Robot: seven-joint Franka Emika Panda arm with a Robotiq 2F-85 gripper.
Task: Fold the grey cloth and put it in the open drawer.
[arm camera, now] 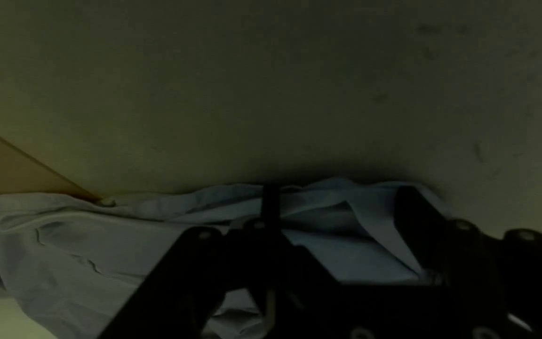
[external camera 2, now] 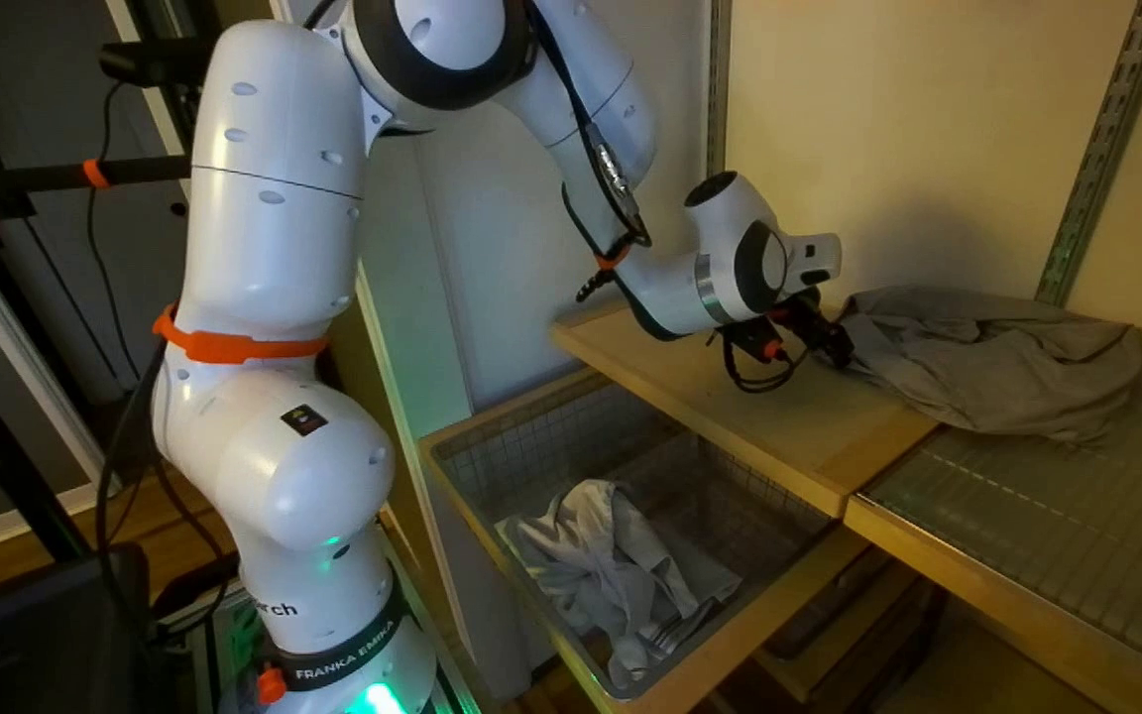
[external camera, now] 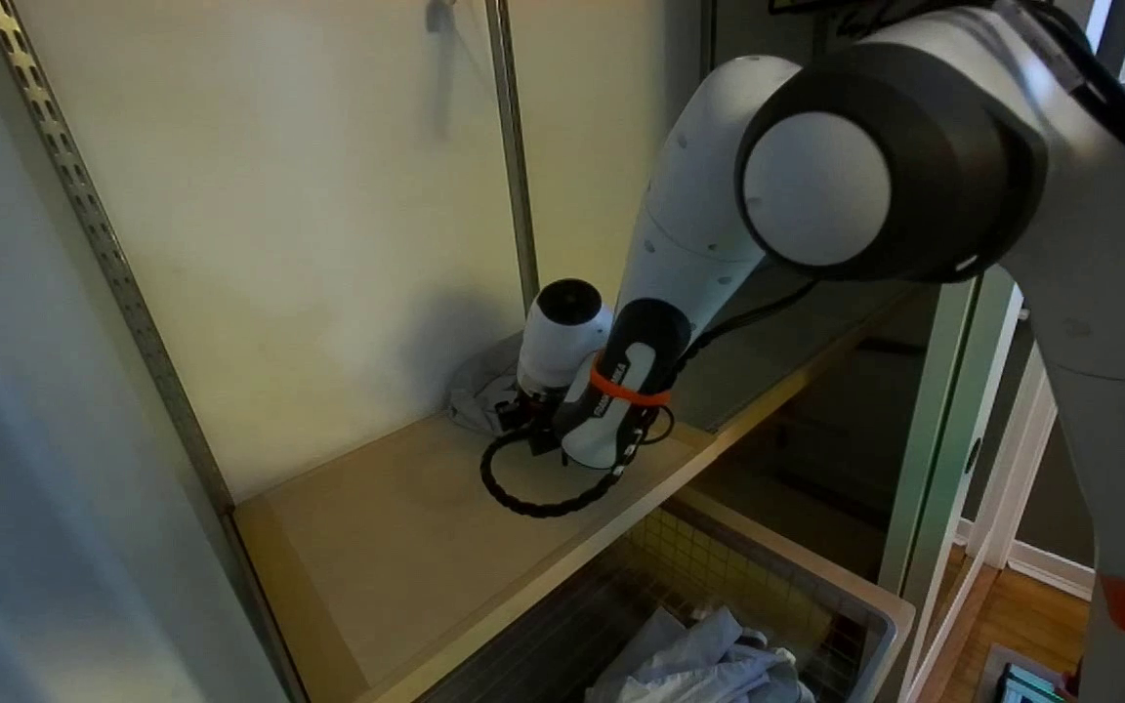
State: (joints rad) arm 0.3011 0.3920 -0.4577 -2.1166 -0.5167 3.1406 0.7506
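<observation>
Little of the task appears to have been done: the grey cloth is heaped loosely on the shelf, with no neat fold seen. By the gripper nothing appears to be pinched: its fingers are spread, with an edge of the cloth shown between them in the wrist view; whether it is touched cannot be told. A crumpled, paler cloth is held in the open drawer. Gripping, folding and carrying down are judged to be left.
</observation>
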